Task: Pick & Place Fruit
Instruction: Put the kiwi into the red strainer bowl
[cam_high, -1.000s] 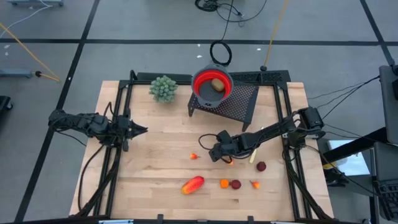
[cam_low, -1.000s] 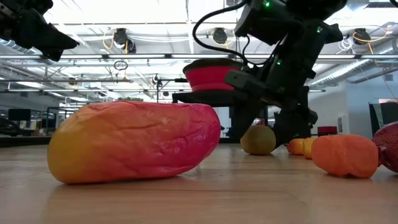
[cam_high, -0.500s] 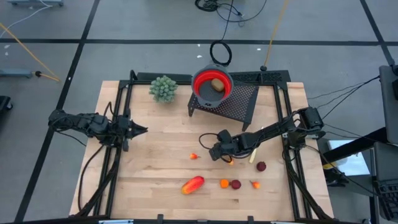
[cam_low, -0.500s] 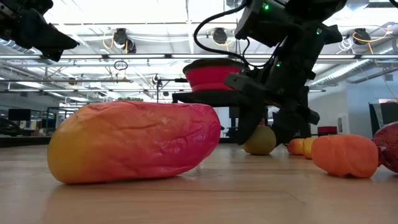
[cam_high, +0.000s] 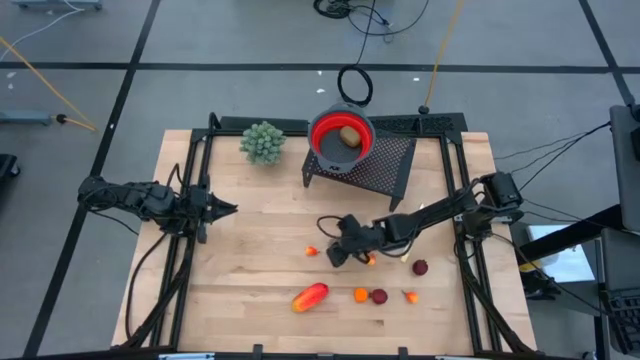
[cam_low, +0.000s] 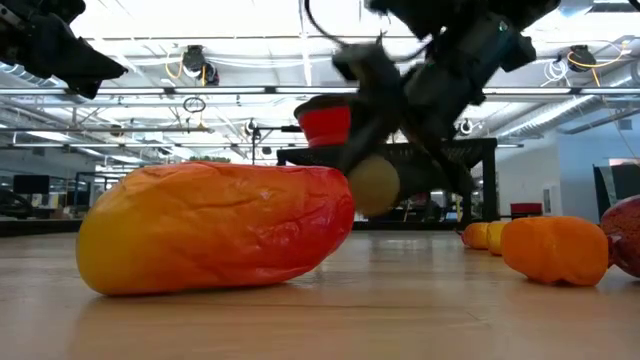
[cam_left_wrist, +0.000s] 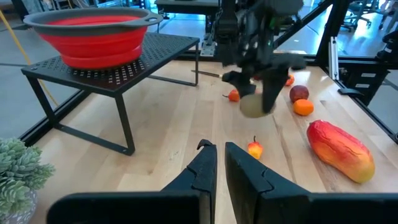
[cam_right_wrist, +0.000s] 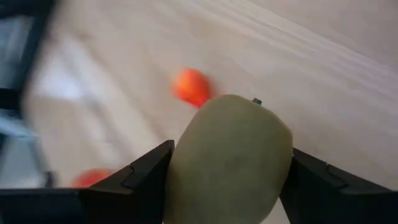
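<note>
Right gripper (cam_high: 338, 254): we see it above the middle of the wooden table (cam_high: 250, 290), its fingers clamped on an olive-brown oval fruit (cam_right_wrist: 229, 158), which hangs clear of the tabletop in the low view.
Left gripper (cam_high: 226, 209): we find it waiting near the table's left edge, fingers closed to a narrow slit, nothing between them.
Red bowl (cam_high: 341, 137): it sits on a black mesh stand (cam_high: 372, 165) at the far side; a second olive-brown oval (cam_high: 348, 136) lies inside.
Loose fruit: a long red-orange piece (cam_high: 310, 296) lies near the front edge; to its right an orange bit (cam_high: 360, 294), a dark-red bit (cam_high: 379, 296) and another small orange bit (cam_high: 410, 296).
Plant: a green bushy ball (cam_high: 263, 141) stands left of the bowl.
</note>
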